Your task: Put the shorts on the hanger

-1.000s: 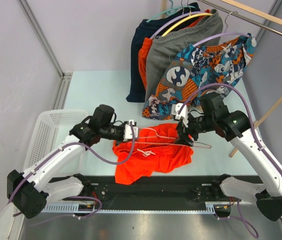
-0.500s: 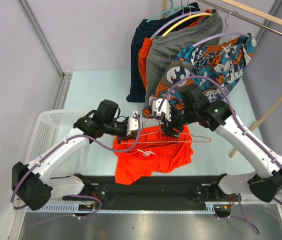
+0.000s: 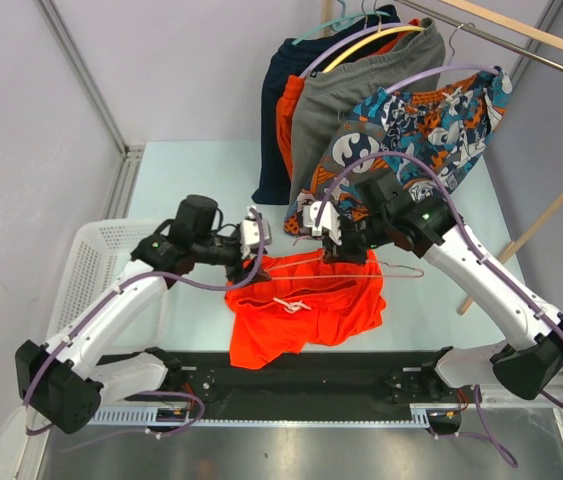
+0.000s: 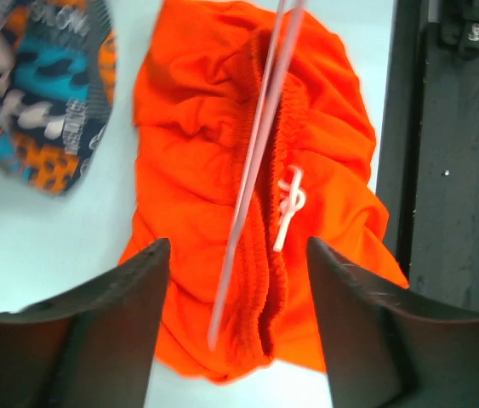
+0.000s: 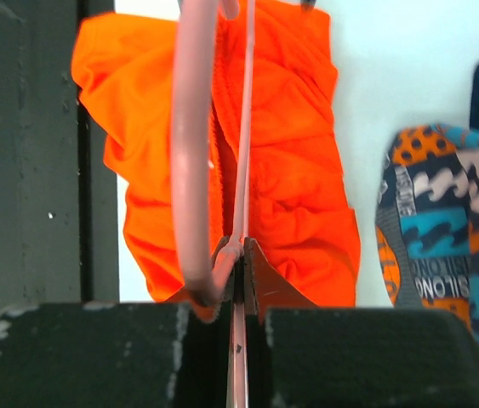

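The bright orange-red shorts (image 3: pixel 311 308) lie crumpled on the table near the front edge, their white drawstring (image 4: pixel 288 204) showing. The thin pale pink hanger (image 3: pixel 401 270) is held in the air above them. My right gripper (image 3: pixel 325 236) is shut on the hanger's wire (image 5: pixel 242 153) close to its hook (image 5: pixel 195 144), above the shorts (image 5: pixel 294 170). My left gripper (image 3: pixel 258 232) hangs open to the left of it, holding nothing. In the left wrist view its fingers (image 4: pixel 111 323) straddle the hanger wire (image 4: pixel 256 153) and the shorts (image 4: pixel 188 170) from above, without touching either.
Patterned shorts (image 3: pixel 411 130), grey shorts (image 3: pixel 346 110) and other garments hang on hangers from a rail (image 3: pixel 501 40) at the back right. A white basket (image 3: pixel 96 262) stands at the table's left edge. A wooden stick (image 3: pixel 551 215) leans at the right. A black bar (image 3: pixel 301 385) runs along the front.
The right gripper moved left over the shorts and shut on the hanger. The left gripper opened, let go of the hanger and drew back a little to the left.
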Robot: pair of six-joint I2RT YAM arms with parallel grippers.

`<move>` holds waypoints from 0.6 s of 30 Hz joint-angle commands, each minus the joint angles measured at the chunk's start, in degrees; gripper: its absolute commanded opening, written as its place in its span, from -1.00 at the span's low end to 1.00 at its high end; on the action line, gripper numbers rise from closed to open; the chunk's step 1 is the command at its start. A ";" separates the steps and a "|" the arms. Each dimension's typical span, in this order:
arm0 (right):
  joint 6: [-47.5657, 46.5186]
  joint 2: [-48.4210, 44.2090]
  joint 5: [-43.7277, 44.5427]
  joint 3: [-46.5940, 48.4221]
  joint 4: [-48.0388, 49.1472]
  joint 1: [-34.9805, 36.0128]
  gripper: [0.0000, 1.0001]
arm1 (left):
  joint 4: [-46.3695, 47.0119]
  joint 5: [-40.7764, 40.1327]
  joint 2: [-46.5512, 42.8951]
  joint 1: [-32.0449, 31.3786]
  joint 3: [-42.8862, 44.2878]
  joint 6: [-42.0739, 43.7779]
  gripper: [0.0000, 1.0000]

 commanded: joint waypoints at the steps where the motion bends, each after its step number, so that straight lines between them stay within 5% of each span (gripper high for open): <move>1: -3.70 -4.83 1.39 0.63 -4.58 -2.92 -1.00 | -3.19 4.75 -2.13 8.19 0.60 -1.49 0.51; 8: -10.82 -5.54 4.12 0.10 -10.40 -1.26 -1.00 | -10.49 0.46 -3.10 9.98 -3.43 9.03 0.52; 18: -11.08 -0.01 6.23 0.01 -5.74 4.10 -1.00 | -4.87 -3.15 -7.23 10.07 -16.44 16.26 0.47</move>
